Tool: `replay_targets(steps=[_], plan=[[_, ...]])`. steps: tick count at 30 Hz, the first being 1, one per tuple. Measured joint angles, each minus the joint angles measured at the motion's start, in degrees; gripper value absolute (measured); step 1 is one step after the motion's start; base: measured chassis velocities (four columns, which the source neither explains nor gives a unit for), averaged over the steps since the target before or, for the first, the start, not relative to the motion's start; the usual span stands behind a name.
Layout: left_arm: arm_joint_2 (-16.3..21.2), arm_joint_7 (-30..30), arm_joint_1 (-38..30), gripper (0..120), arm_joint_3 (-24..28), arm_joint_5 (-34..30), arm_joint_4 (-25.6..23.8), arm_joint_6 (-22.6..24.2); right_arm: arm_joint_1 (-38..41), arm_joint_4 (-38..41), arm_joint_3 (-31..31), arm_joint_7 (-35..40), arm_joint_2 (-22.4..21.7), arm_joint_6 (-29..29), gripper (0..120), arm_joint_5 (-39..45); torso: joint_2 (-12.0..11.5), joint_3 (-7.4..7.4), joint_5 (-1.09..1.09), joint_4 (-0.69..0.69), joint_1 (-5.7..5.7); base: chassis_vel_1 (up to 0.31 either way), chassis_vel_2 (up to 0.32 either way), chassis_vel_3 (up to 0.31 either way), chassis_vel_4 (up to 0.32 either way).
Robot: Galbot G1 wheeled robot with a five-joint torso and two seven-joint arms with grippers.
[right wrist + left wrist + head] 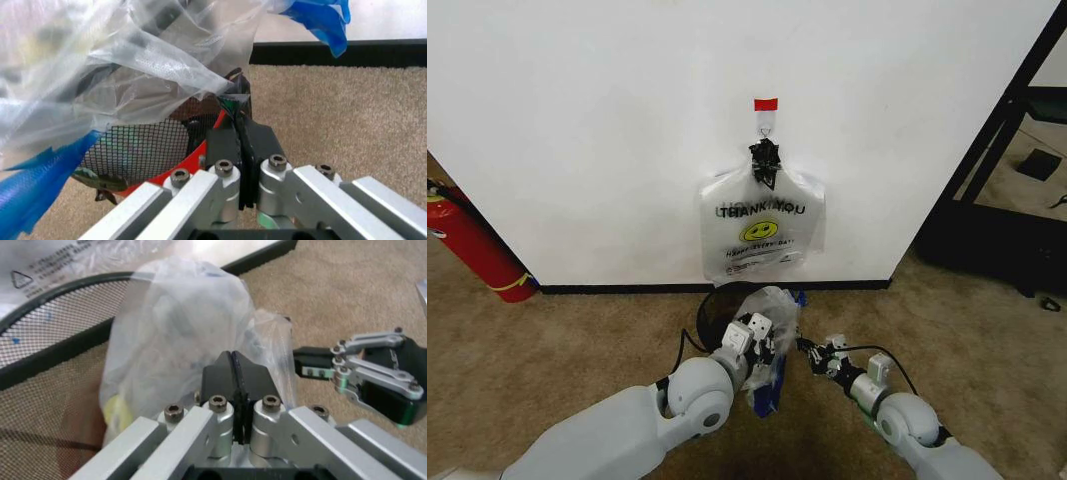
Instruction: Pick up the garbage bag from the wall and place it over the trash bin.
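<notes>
Against the wall (577,130), seen from the head camera, a bundle of bags (762,232) hangs from the hook (765,128), while the garbage bag (772,310) is held crumpled above the trash bin (712,312) between the left gripper (757,335) and the right gripper (819,355). The picking appears done; spreading over the rim is judged left.

From the left wrist, the left gripper (233,371) is seen closed, bag film pinched between its pads, beside the mesh bin (60,335).

From the right wrist, the right gripper (239,137) is likewise clamped on a twisted edge of the bag (133,55), above the bin (143,145).
</notes>
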Motion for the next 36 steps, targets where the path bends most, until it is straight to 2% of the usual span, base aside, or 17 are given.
replay_targets(steps=[9,19,27,36], plan=[[1.2,-0.5,2.6,0,-4.8,-0.9,-1.5,-0.2,-0.1,-0.1,0.0,0.1,-0.1,0.0,0,-0.2,0.0,0.00,0.00,0.01,0.00,0.000,0.000,0.000,0.000],[1.4,-1.6,6.9,0,-15.5,-3.1,-1.7,-0.6,-0.3,-0.2,0.2,0.2,-0.1,0.0,0,-0.9,0.0,0.00,-0.01,0.01,0.00,0.000,0.000,0.000,0.000],[3.4,-1.6,8.9,0,-18.7,-3.7,-1.7,-0.4,-0.1,-0.6,0.1,0.3,0.0,-0.4,0,-1.8,0.0,0.00,0.00,0.01,0.00,0.000,0.000,0.000,0.000],[3.2,-1.6,9.2,0,-19.8,-4.3,0.5,-0.5,-0.5,-0.5,0.4,0.9,0.0,-0.5,0,-2.0,0.0,0.00,0.00,0.00,0.00,0.000,0.000,0.000,0.000]])
